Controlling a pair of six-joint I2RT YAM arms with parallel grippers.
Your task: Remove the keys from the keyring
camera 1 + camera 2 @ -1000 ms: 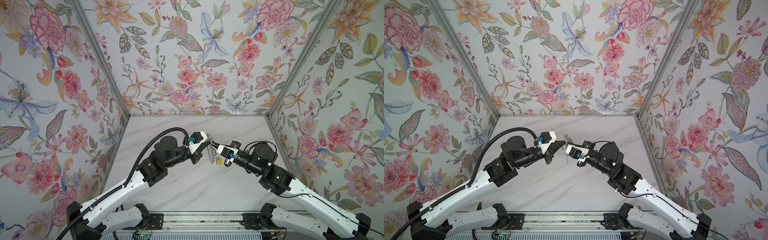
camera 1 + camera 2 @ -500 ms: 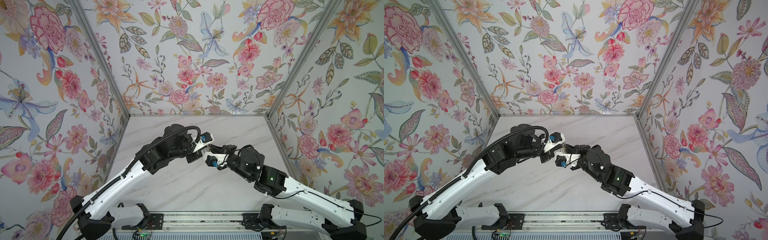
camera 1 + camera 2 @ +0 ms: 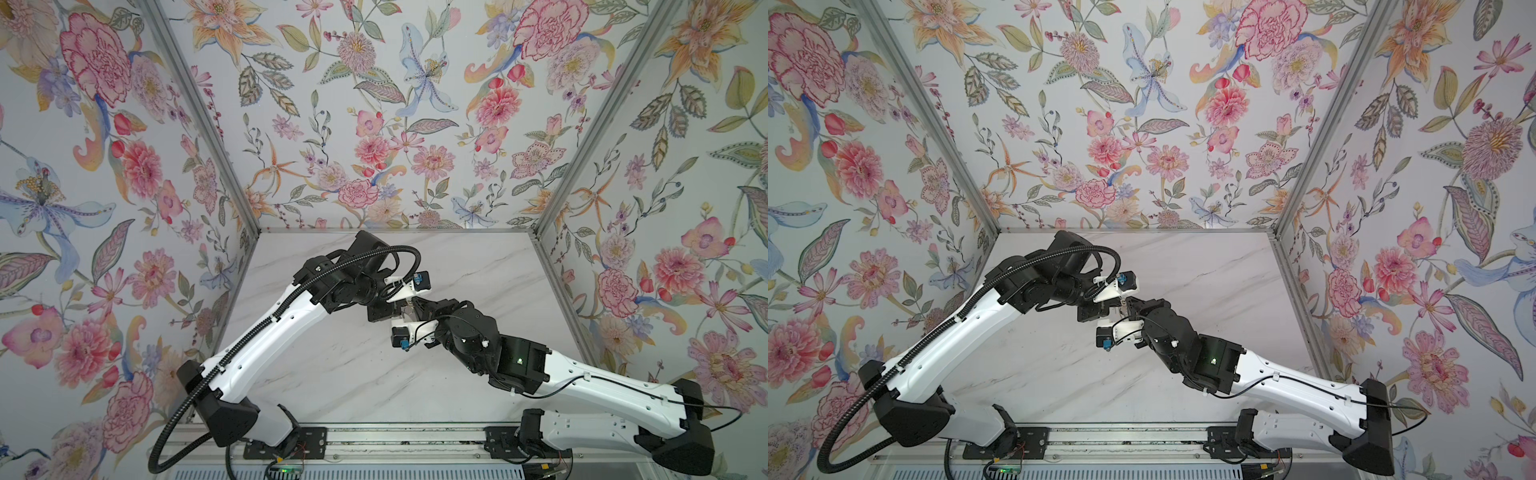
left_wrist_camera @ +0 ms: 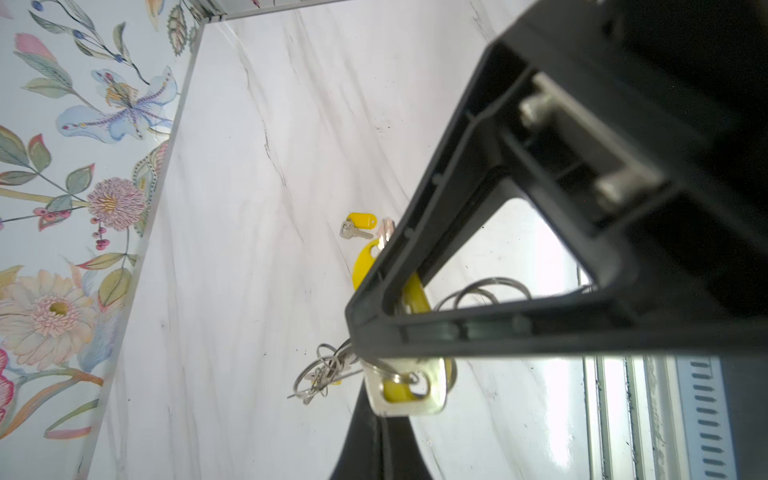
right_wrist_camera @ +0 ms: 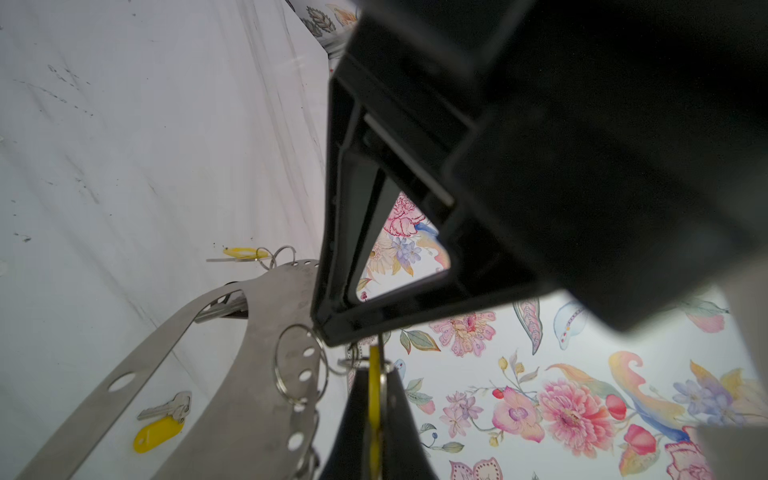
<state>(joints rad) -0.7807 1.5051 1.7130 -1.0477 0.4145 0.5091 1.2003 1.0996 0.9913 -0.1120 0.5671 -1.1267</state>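
Observation:
The grey metal keyring [image 5: 249, 353], a wide curved strip with small holes, hangs above the marble table. My left gripper [image 4: 376, 415] is shut on a pale slotted metal end [image 4: 409, 392] that I take for the keyring. My right gripper [image 5: 374, 372] is shut on a yellow tag [image 5: 374, 395], seen edge-on, with wire rings [image 5: 299, 368] linking it to the strip. In both top views the two grippers meet tip to tip over the table's middle [image 3: 409, 309], and the keys there are hidden. One of the keys [image 4: 356, 230] lies loose on the table with its yellow tag.
A second key with a yellow tag hangs by its rings from the metal strip. A tangle of wire rings [image 4: 322, 374] hangs by the left fingertips. Floral walls close in three sides, and the arms' base rail [image 3: 395, 440] runs along the front.
Both wrists have rolled and the left forearm has swung up toward the back. The point where the grippers meet has drifted slightly left and nearer. Both grippers stayed shut.

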